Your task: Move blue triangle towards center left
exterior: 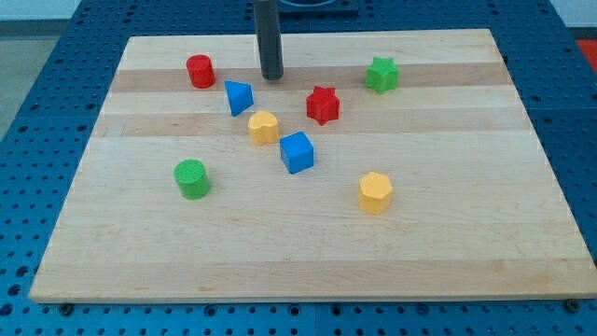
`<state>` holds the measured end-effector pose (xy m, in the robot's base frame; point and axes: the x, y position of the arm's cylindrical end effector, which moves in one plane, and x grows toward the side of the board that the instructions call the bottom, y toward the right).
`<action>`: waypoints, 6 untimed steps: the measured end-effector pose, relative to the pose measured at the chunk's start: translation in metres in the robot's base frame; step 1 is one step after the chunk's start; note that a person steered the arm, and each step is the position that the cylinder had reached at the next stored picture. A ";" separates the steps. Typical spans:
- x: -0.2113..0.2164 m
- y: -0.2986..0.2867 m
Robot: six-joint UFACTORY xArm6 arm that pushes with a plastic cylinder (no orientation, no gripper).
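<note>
Toward the board's left edge sits the green cylinder point(192, 178), about mid-depth, with the red cylinder point(200, 71) further back toward the far edge. Just right of that lies the blue triangle point(239, 97), the block to be moved, still in the far-centre part of the wooden board point(112, 243), well short of the centre-left area. My tip point(271, 77) stands just beside it, on its right and slightly toward the far edge, apart from it as far as I can tell; a bare rod, it clasps nothing and can only shove. That spot looks chosen to push the triangle leftward and toward the near edge. Onward sit the yellow block point(264, 127), blue cube point(297, 152), red star point(323, 105), yellow hexagonal block point(375, 192) and green star point(381, 75).
</note>
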<state>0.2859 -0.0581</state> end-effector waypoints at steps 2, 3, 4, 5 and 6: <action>0.030 0.007; 0.031 0.007; 0.031 0.007; 0.040 -0.014; 0.050 -0.028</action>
<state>0.3359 -0.0860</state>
